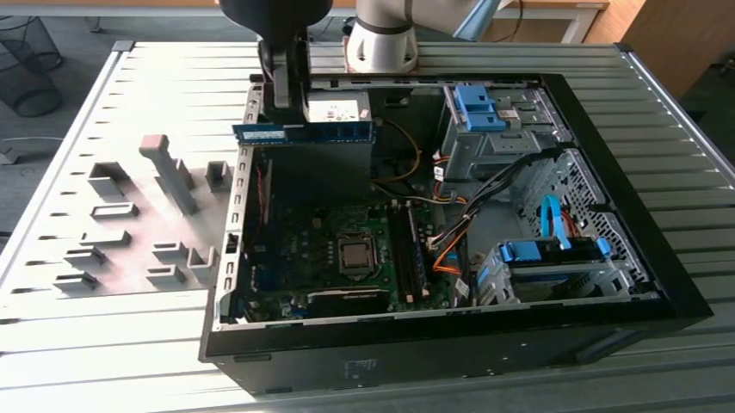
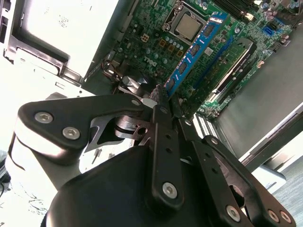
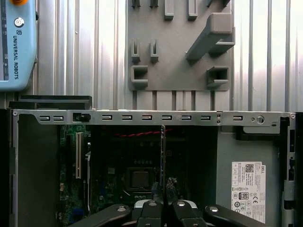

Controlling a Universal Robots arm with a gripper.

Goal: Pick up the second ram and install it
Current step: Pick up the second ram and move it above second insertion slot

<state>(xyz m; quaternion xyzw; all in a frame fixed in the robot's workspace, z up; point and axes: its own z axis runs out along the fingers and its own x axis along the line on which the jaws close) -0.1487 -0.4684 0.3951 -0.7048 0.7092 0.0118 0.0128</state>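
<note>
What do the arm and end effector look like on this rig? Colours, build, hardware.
Arm: round silver-grey joint, with what looks like a pale blue cap beside it. End effector: matte black, flat linkage bars with rounded ends, silver screw heads at the pivots, on a bulky black housing with a pale grey section behind.

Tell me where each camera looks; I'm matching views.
Exterior view: off the arm, above, looking down into the computer case; shows arm and hand gripping the second ram.
Second wrist view: on the arm, looking along the hand at the motherboard.
First wrist view: on the arm, facing case and grey fixture plate past the hand.
All share hand and second ram.
</note>
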